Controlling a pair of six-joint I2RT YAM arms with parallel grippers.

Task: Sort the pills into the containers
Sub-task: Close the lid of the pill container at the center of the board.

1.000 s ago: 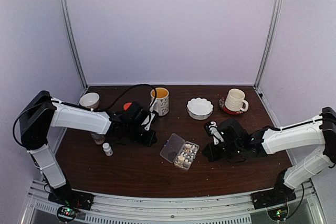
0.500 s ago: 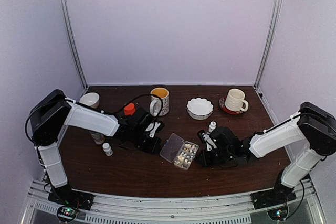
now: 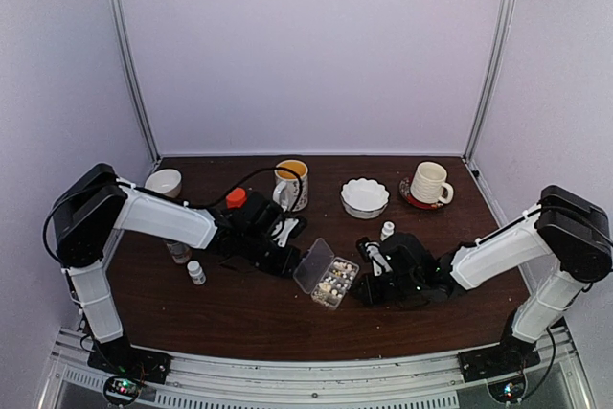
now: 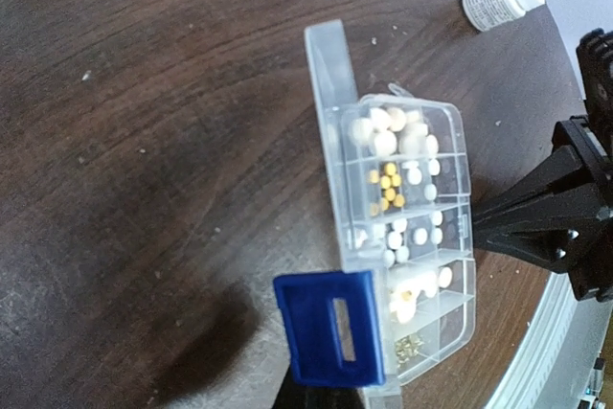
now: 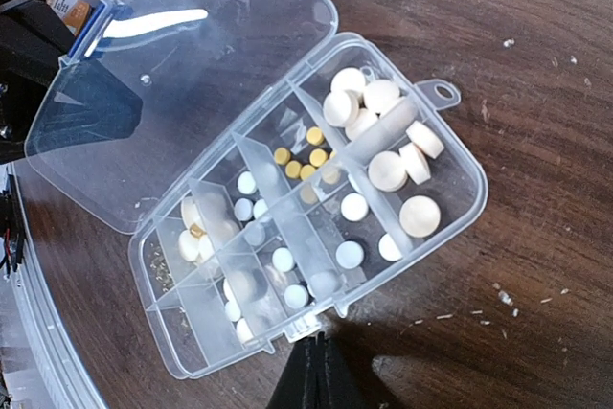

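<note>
Overhead and wrist views of a dark wooden bench (image 5: 536, 64) with a clear plastic organizer box (image 5: 206, 337) near its middle, between two robot arms. In the overhead view the box's long axis runs from about 1 o'clock to 7 o'clock. Its hinged lid (image 5: 192, 74) rises from the long side facing 9 o'clock and stands tilted up, not lying flat. The pills (image 5: 383, 131) sit inside the compartments: large whitish tablets at one end, small yellow ones in a middle cell, small white ones in others. The left hand (image 4: 330, 332) is clenched and appears to pinch the lid's free edge, with the box at its 4 o'clock. The right hand (image 5: 311, 371) is clenched on nothing, its tips at the box's opposite long wall, with the box at its 9 o'clock. Both hands are right at the box. Closing it looks like the coming move, which would swing the lid toward 3 o'clock, over the cells and toward the right hand.
</note>
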